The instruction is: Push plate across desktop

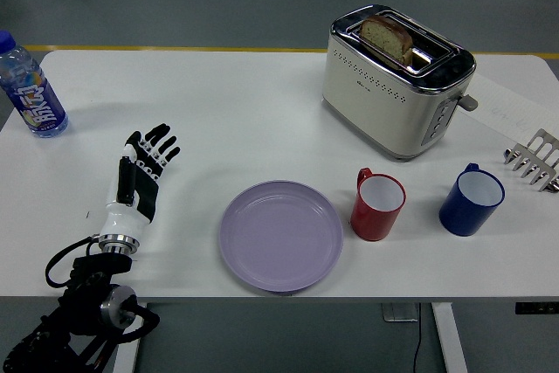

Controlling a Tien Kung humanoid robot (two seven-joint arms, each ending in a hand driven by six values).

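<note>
A lilac plate (280, 235) lies flat on the white table (227, 120) near its front edge, just left of a red mug (377, 205). My left hand (142, 172) is over the table well to the left of the plate, apart from it. Its fingers are spread and straight, and it holds nothing. The black arm comes in from the lower left corner. The right arm is not in view.
A blue mug (471, 199) stands right of the red mug. A cream toaster (396, 76) with a slice of bread in it stands at the back. A water bottle (31, 89) stands at the far left. A metal rack (534, 159) shows at the right edge.
</note>
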